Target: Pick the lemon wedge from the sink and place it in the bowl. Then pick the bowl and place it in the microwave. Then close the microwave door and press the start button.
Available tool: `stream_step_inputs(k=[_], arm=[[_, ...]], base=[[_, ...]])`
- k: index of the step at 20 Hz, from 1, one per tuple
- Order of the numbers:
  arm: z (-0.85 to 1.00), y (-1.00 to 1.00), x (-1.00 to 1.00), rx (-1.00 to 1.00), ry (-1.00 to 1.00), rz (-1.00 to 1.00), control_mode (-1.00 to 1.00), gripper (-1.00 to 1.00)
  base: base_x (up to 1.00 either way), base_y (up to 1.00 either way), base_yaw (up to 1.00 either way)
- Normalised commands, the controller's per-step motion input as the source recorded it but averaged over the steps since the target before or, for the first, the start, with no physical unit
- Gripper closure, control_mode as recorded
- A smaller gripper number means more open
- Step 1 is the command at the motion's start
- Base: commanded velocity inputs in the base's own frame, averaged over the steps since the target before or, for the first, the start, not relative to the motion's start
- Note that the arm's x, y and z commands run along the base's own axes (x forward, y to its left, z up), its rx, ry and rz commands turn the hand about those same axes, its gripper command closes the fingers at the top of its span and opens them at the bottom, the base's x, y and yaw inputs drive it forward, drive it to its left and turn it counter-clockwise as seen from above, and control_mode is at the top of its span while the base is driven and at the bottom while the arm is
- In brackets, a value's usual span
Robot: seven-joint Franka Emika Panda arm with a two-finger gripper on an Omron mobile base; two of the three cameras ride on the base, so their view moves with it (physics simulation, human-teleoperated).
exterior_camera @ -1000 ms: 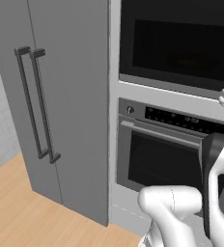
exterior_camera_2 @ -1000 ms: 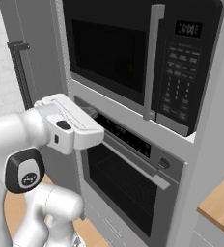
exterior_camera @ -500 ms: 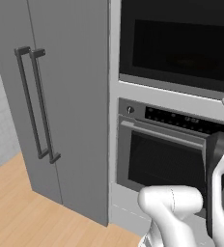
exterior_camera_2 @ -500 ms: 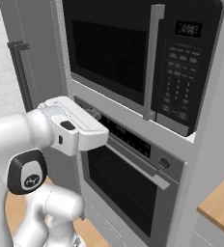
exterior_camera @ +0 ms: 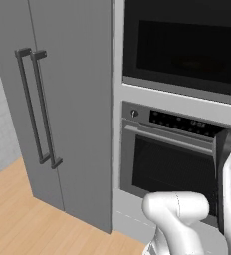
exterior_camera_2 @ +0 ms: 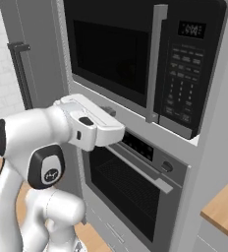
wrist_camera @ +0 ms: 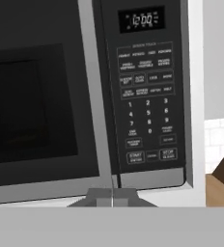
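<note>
1. Claw (wrist_camera: 112,197) clenched empty, poised below the black wall microwave (exterior_camera_2: 135,59).
2. Wide black glass-windowed microwave door (wrist_camera: 36,101) appears closed.
3. Remaining step: raise the tips squarely onto the small start button (wrist_camera: 135,157), avoiding neighbouring keys.

microwave (exterior_camera_2: 135,59): black (grey handle) | oven (exterior_camera: 172,159): grey, black glass

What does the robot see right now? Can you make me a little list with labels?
microwave door: shut, dark glass window
door handle: upright grey bar beside the buttons
button panel: clock lit above, start key in bottom row
gripper: shut, empty, just below the door handle's foot
oven: under the microwave, closed
</note>
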Motion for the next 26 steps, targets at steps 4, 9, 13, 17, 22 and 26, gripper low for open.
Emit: stream_step_inputs(k=[4, 9, 13, 17, 22, 26], arm=[[0.00, -0.41, 0.03, 0.01, 0.00, 0.00, -1.00, 1.00], [0.00, -0.30, 0.01, 0.00, 0.00, 0.00, -1.00, 1.00], [0.00, -0.21, 0.06, 0.00, 0.00, 0.00, -1.00, 1.00], [-0.11, 0.00, 0.01, 0.00, 0.00, 0.00, -1.00, 1.00], [-0.16, 0.00, 0.10, 0.00, 0.00, 0.00, -1.00, 1.00], [-0.03, -0.19, 0.21, 0.00, 0.00, 0.00, -1.00, 1.00]], base=[[0.00, 0.00, 0.00], [0.00, 0.00, 0.00], [0.00, 0.00, 0.00], [0.00, 0.00, 0.00], [0.00, 0.00, 0.00], [0.00, 0.00, 0.00]])
